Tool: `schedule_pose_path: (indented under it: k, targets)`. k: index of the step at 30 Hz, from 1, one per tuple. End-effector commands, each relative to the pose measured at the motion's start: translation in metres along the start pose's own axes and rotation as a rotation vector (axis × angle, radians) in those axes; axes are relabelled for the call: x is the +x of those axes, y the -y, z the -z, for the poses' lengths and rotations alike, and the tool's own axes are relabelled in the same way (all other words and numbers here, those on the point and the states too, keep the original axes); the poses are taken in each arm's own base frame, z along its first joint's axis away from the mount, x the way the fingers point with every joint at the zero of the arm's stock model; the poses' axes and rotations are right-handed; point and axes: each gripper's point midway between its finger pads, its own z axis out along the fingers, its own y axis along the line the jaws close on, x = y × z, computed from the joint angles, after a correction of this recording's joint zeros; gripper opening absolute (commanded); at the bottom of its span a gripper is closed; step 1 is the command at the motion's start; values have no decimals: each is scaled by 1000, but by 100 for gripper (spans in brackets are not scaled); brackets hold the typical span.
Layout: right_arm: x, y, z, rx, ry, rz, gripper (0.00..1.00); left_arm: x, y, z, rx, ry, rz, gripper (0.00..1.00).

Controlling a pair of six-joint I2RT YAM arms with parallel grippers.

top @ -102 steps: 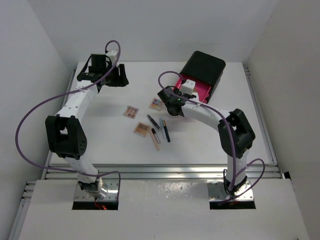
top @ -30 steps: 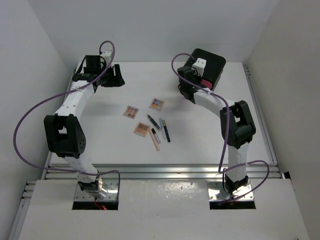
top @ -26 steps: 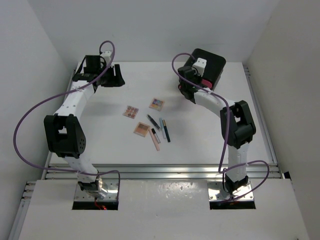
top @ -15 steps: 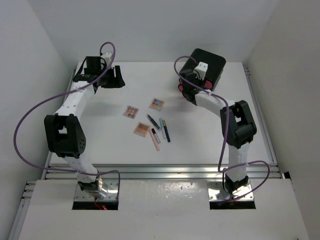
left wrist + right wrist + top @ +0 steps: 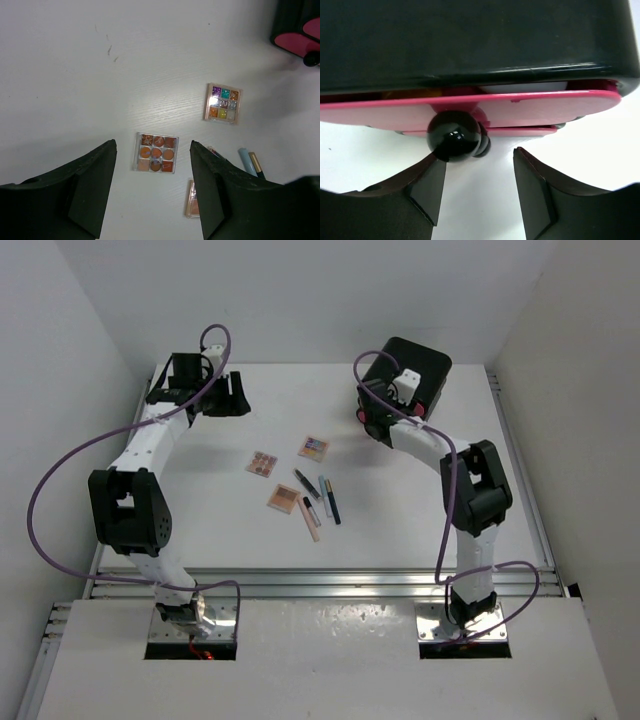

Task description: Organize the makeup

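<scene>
The makeup lies mid-table: an orange palette (image 5: 262,462) (image 5: 156,152), a glitter palette (image 5: 313,447) (image 5: 223,103), a peach palette (image 5: 283,498) (image 5: 192,200) and several slim pencils (image 5: 322,500), one of them pale blue (image 5: 246,159). My left gripper (image 5: 232,397) (image 5: 153,145) hangs open, high above the far left of the table, holding nothing. My right gripper (image 5: 375,425) (image 5: 480,156) is open in front of the black box (image 5: 408,375). The pink drawer (image 5: 470,107) is almost shut, and its black knob (image 5: 454,135) sits just above my left finger.
The black box (image 5: 297,20) stands at the back right, near the right wall. A second pink drawer front (image 5: 520,131) shows under the first. White walls close in the table on the left, the right and at the back.
The pink drawer, open 3.4 s ago, is now pushed almost shut. Since then my right jaws have closed slightly. The left arm has barely moved.
</scene>
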Motion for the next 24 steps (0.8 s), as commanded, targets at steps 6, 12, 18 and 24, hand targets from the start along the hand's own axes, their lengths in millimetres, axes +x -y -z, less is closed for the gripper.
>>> schedule_pose_path:
  k: [6,12,18,24]
  targets:
    - [-10,-17,-9,1,32,-87,57,-1,-3,0,10,13,2,66]
    - [-6,-9,-10,48,58,-58,55,-2,-7,1,3,16,8,66]
    - [-6,-18,-16,21,73,-46,54,-2,-7,1,3,16,8,67]
    - [-4,-16,-19,41,80,-44,51,-4,-7,1,3,24,5,67]
